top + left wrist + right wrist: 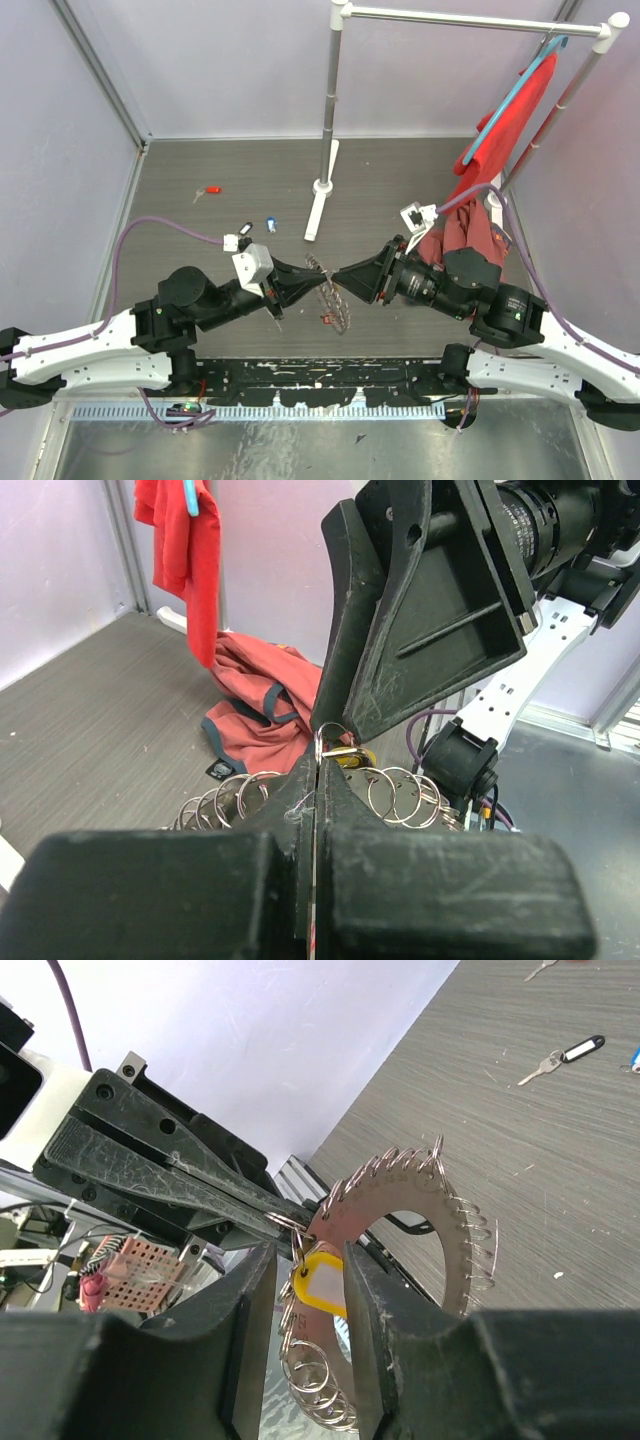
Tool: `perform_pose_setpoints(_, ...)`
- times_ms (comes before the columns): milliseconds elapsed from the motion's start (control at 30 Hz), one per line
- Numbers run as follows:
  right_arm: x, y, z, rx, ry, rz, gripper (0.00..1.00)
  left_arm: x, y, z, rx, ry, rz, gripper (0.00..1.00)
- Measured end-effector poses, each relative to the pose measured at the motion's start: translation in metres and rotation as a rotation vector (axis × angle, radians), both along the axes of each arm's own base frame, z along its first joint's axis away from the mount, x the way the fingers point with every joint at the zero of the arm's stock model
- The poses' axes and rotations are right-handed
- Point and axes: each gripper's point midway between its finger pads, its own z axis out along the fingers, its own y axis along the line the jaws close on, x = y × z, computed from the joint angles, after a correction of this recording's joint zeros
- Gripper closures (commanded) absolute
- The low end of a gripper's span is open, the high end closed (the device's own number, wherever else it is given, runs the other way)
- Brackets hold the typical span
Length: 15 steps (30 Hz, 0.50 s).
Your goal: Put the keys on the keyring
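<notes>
Red key (210, 191), black key (245, 228) and blue key (271, 225) lie loose on the table (200, 290) at the far left. They are well apart from both arms and nearer the left one.

The left gripper (320, 285) has its fingers pressed together on the rim of the keyring (385, 1192). It holds the ring up on edge between the two arms. From above the ring shows as a thin line running across the gap between the arms, so its flat face is turned toward the right arm.

The yellow key (318, 1290) hangs at the ring's rim, just beside the spot where the left fingers clamp. It sits straight between the fingers of the right gripper (345, 276), with its long side pointing down. Those fingers stand a little apart, one on each side of the yellow head. I cannot tell whether they pinch it or only flank it.

The next move probably turns on this alignment, since the key is dead ahead of the right fingers and the right arm is the one free to work it.

The small wire loops fringing the rim crowd close on either side and could snag. The left fingertips also leave little room.

Farther right, a clothes rack (327, 120) stands behind, and red clothes (455, 235) lie heaped beside the right arm, clear of the work.
</notes>
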Motion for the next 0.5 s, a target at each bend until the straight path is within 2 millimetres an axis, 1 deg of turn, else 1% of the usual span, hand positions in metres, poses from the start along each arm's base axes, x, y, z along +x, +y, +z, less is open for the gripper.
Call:
perform_pose_setpoints(200, -0.0010, 0.0033, -0.0024, 0.000, 0.003, 0.012, 0.72, 0.0000, 0.0000, 0.0000, 0.000, 0.000, 0.000, 1.00)
perform_pose_setpoints(367, -0.0016, 0.0038, -0.0015, 0.005, 0.005, 0.016, 0.85, 0.0000, 0.0000, 0.0000, 0.000, 0.000, 0.000, 1.00)
perform_pose_setpoints(500, -0.0015, 0.0040, 0.0002, 0.012, 0.003, 0.016, 0.92, 0.0002, 0.0001, 0.0000, 0.000, -0.001, 0.001, 1.00)
